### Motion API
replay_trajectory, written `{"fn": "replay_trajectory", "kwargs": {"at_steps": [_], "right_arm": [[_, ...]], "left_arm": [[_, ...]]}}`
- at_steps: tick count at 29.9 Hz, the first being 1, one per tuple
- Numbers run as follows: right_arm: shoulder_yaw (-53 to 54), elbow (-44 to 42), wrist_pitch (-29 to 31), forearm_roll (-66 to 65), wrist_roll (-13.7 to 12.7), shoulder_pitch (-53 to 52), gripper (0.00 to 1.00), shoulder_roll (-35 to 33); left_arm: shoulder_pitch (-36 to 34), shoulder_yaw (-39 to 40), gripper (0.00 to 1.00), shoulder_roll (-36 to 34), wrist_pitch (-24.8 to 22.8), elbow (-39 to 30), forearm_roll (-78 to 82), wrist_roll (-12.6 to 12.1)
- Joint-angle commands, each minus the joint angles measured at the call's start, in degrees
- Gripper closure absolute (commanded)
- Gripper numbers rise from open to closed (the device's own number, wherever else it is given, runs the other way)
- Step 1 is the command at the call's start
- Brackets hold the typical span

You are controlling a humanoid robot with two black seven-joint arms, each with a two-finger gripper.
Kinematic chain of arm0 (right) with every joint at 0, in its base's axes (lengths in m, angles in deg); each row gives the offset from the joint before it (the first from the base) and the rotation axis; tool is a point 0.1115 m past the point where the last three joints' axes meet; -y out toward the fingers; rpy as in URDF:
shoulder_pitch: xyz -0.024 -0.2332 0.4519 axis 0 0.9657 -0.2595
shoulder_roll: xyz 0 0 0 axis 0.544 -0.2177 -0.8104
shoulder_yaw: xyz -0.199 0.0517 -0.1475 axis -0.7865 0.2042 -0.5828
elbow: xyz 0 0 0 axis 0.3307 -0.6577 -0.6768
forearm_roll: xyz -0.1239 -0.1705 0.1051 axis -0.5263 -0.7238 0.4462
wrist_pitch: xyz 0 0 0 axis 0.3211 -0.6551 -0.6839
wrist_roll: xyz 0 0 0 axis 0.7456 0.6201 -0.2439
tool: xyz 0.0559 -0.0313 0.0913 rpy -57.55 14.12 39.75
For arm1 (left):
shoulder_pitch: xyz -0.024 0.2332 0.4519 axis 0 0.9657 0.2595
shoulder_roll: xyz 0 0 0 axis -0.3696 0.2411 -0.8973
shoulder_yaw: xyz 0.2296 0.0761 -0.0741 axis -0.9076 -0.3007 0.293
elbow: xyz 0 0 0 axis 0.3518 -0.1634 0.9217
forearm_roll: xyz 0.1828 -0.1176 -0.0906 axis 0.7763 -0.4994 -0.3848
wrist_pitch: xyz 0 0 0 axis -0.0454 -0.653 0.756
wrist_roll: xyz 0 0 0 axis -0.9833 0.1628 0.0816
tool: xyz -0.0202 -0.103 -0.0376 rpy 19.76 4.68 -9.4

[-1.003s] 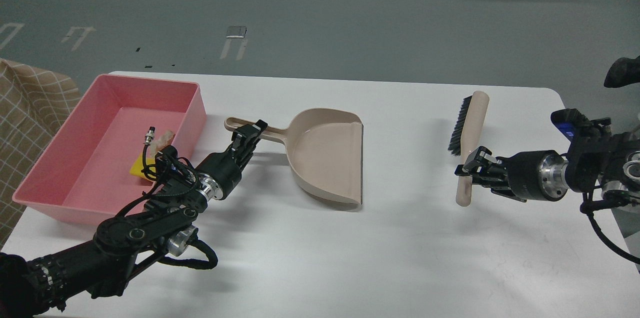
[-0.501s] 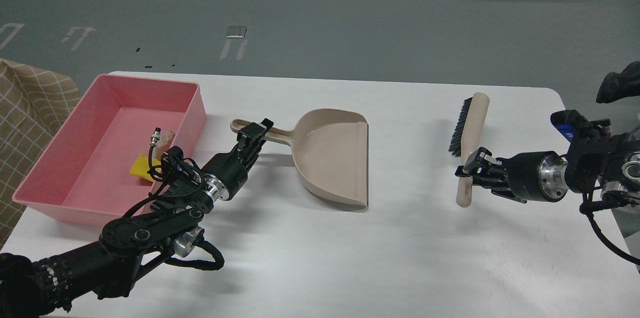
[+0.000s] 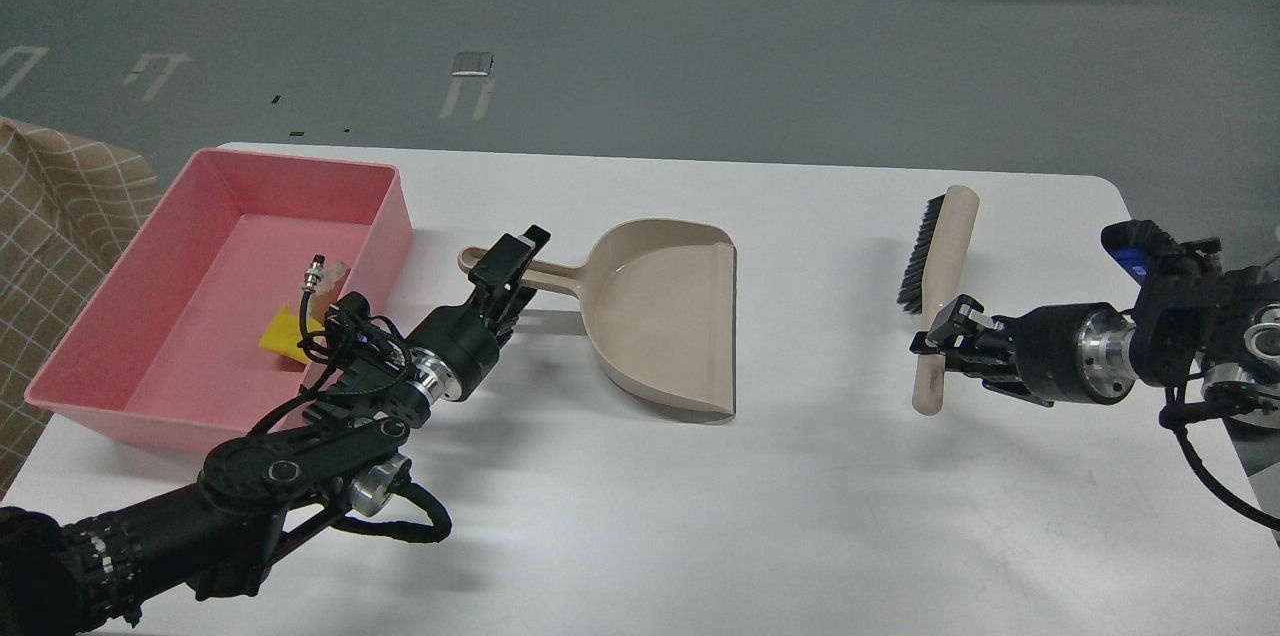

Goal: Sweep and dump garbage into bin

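- Garbage (yellow sponge [image 3: 280, 333], bread scrap [image 3: 335, 272]) lies in the pink bin [image 3: 120, 316], table's 9 o'clock.
- Left gripper [image 3: 508, 261] spread around the dustpan [image 3: 660, 316] handle, released.
- Right gripper [image 3: 945, 328] clenched on the brush [image 3: 940, 256], 3 o'clock.
- Judgement: dumping done; next, withdraw left, release brush.

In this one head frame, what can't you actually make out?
- Garbage in the pink bin: the left arm's cables hide part of the yellow sponge and the bread slice.
- Left gripper: at the dustpan handle, but contact is unclear.
- Right gripper: at the brush handle; its fingers hide the contact.
- Right arm: cut off by the frame edge.
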Motion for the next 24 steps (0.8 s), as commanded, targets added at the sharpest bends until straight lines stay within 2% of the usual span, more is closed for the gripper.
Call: {"fn": "replay_trajectory", "kwargs": {"at_steps": [1, 6, 13, 18, 22, 24], "right_arm": [[0.0, 0.0, 0.0, 0.0, 0.0, 0.2, 0.88, 0.1], [0.0, -0.1, 0.0, 0.0, 0.0, 0.2, 0.83, 0.1], [-0.1, -0.1, 0.0, 0.0, 0.0, 0.3, 0.52, 0.1], [0.0, -0.1, 0.0, 0.0, 0.0, 0.3, 0.37, 0.2], [0.1, 0.0, 0.0, 0.0, 0.0, 0.2, 0.14, 0.7], [0.1, 0.1, 0.0, 0.0, 0.0, 0.2, 0.11, 0.7]], "left_arm": [[0.6, 0.0, 0.02, -0.4, 0.0, -0.9, -0.1, 0.0], [1.4, 0.3, 0.02, -1.3, 0.1, -3.8, -0.1, 0.0], [1.5, 0.3, 0.02, -1.9, 0.1, -4.4, -0.1, 0.0], [1.5, 0.0, 0.02, -2.0, 0.2, -4.6, -0.1, 0.0], [2.1, -0.1, 0.02, -2.6, 0.3, -5.4, -0.1, 0.0], [2.3, 0.0, 0.02, -3.1, 0.4, -6.2, -0.1, 0.0]]}}
